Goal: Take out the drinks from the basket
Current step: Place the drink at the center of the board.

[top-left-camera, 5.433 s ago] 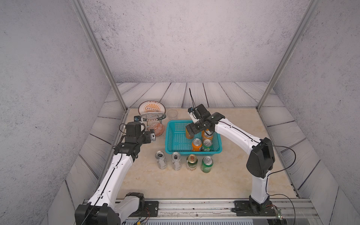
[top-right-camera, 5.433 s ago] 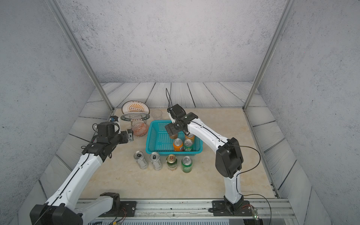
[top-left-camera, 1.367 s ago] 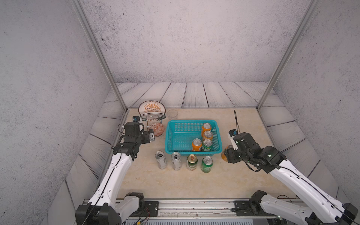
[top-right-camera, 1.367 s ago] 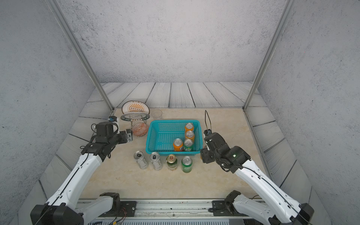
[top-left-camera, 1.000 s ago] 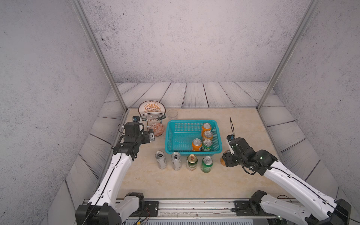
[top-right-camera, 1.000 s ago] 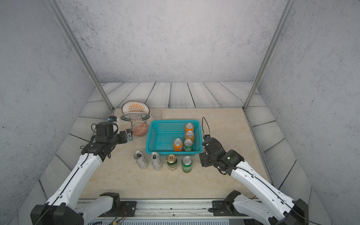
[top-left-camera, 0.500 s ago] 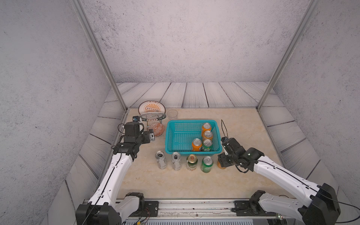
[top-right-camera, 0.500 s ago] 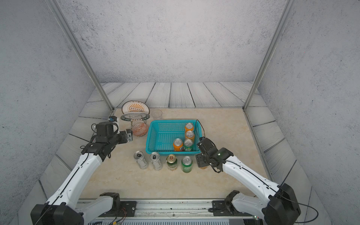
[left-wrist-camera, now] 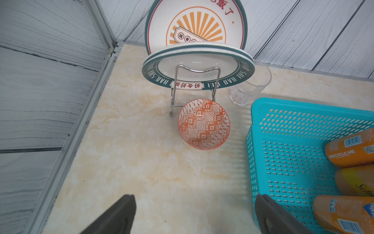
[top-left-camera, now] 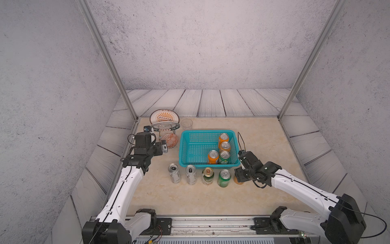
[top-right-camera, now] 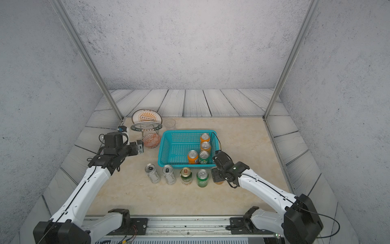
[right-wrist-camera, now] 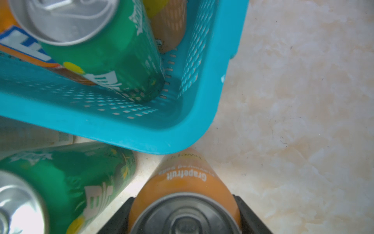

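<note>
Drinks: thin-walled metal cans, stiff but dentable, smooth sides likely slippery; weight judged light to moderate (full or empty, cannot tell). Best hold: across mid-body, upright, modest squeeze.

Right gripper [right-wrist-camera: 183, 218] pinches held orange can [right-wrist-camera: 182, 178] near its top, just outside basket [top-left-camera: 207, 131], at its robot-side right corner. Left gripper [left-wrist-camera: 195, 202] spread wide, empty, off basket's left side.

Inside basket, right end: three orange cans [top-left-camera: 213, 156], one green can [top-left-camera: 224, 156]. Row of four cans [top-left-camera: 191, 174] stands along basket's robot-side wall.

Readable: "Grapefruit" on held orange can; "RECYCLE ME" on labelled can [left-wrist-camera: 348, 150] in basket.
</note>
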